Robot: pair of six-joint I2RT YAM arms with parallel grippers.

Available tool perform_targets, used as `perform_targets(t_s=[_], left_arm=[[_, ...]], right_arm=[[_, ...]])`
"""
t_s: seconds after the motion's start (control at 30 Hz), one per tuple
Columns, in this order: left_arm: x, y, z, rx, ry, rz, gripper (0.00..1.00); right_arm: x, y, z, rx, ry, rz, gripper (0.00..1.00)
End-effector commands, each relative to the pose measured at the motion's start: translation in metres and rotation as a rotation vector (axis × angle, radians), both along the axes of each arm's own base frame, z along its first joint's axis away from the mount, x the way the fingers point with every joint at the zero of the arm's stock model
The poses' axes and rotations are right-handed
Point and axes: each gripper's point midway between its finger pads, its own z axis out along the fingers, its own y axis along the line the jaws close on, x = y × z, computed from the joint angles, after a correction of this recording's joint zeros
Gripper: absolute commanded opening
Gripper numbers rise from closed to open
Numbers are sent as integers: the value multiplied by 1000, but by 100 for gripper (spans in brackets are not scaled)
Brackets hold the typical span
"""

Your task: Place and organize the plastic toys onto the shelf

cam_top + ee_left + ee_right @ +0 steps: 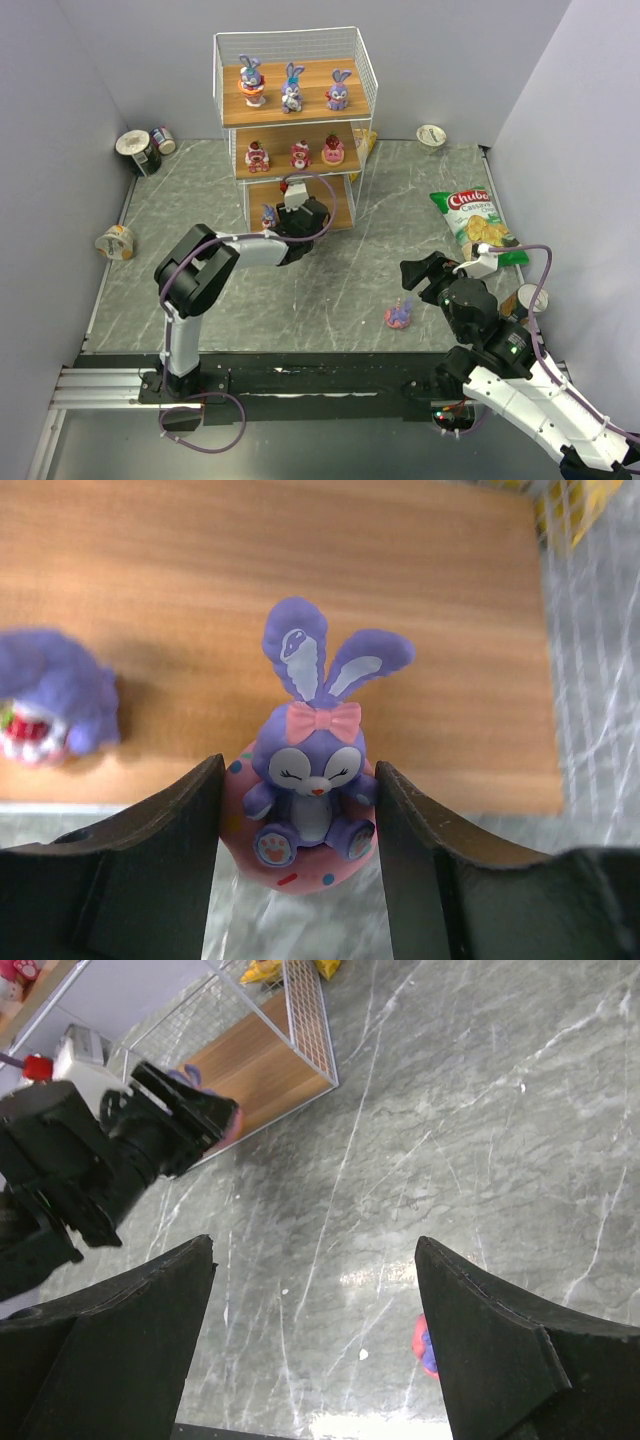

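Note:
The shelf stands at the back. Its top board holds three purple bunnies and its middle board three pink-red figures. A small purple toy sits on the bottom board and also shows in the left wrist view. My left gripper is at the bottom board's front edge, shut on a purple bunny with a pink donut base. One toy lies on the table; in the right wrist view it is half hidden by a finger. My right gripper is open and empty above the table.
A green-red chip bag lies at the right. Cans stand at the back left, and cups lie at the left, back right and right. A yellow packet lies behind the shelf.

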Motion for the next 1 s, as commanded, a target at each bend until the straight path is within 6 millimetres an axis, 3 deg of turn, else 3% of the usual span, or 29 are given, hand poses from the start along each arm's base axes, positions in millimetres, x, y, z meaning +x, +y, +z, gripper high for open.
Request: perform_targets(t_s=[0.0,0.33,0.6,0.97], left_arm=[[21,-15,11,-51,-38,-5,16],[30,-13,-2,-79,-22,6,22],[33,-5,-15,-25,-11,41,32],[32,-2,-11,-39,-28,49,75]], right_arm=[[5,-5,7,-6,-38,-32,88],[5,-8,6,-9,-43,-42,88],[6,-6,4,-10,-41,-38,88],[6,-4,3,-10,-44,-26,88]])
